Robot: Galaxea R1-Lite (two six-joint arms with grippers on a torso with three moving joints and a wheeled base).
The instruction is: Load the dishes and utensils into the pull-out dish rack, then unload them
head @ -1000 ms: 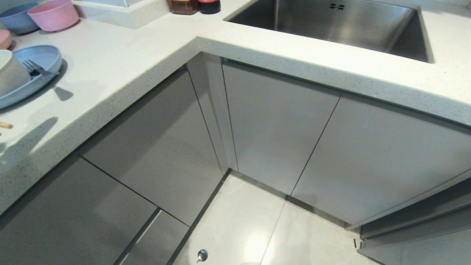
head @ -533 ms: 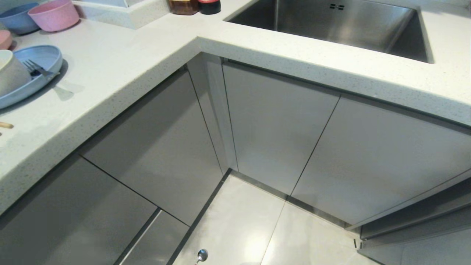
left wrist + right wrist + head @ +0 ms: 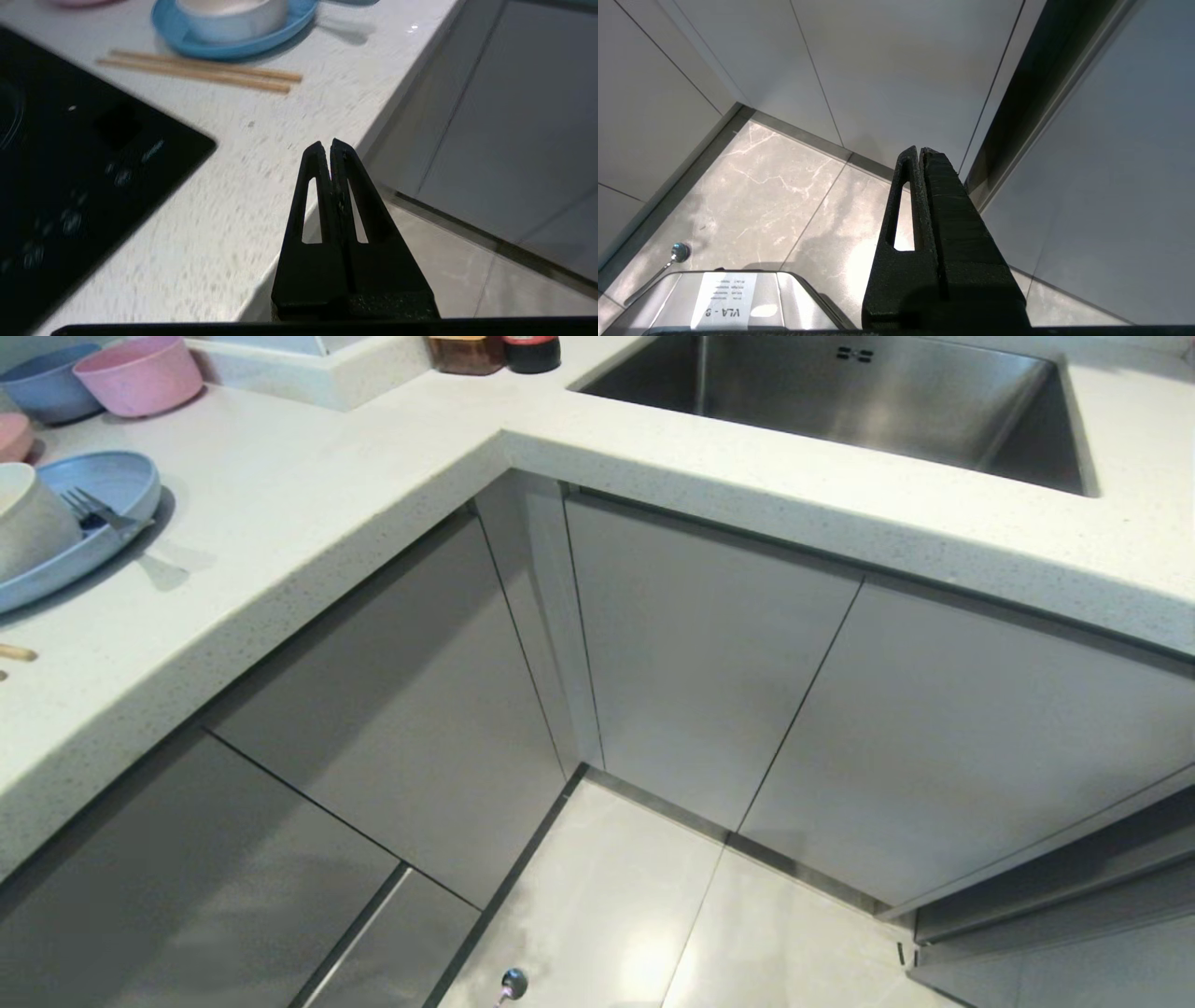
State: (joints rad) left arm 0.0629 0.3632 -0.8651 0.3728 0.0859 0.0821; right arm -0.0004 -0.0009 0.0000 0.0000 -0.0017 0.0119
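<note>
The chopsticks (image 3: pixel 196 72) lie flat and side by side on the desk (image 3: pixel 243 154), their long axis running along the near rim of the light-blue plate (image 3: pixel 224 46), just beside it. The cream-white bowl (image 3: pixel 233 16) sits on that plate; in the head view a fork (image 3: pixel 98 511) rests there too. The left gripper (image 3: pixel 331 144) hangs over the desk's edge beside a black cooktop (image 3: pixel 70 163), clenched and empty, pointing toward the chopsticks. The right gripper (image 3: pixel 921 151) is clenched too, empty, low before the grey cabinet fronts (image 3: pixel 887 70), aimed at the floor (image 3: pixel 784 196). Since a second ago, the arm's shadow on the desk has gone from the head view.
</note>
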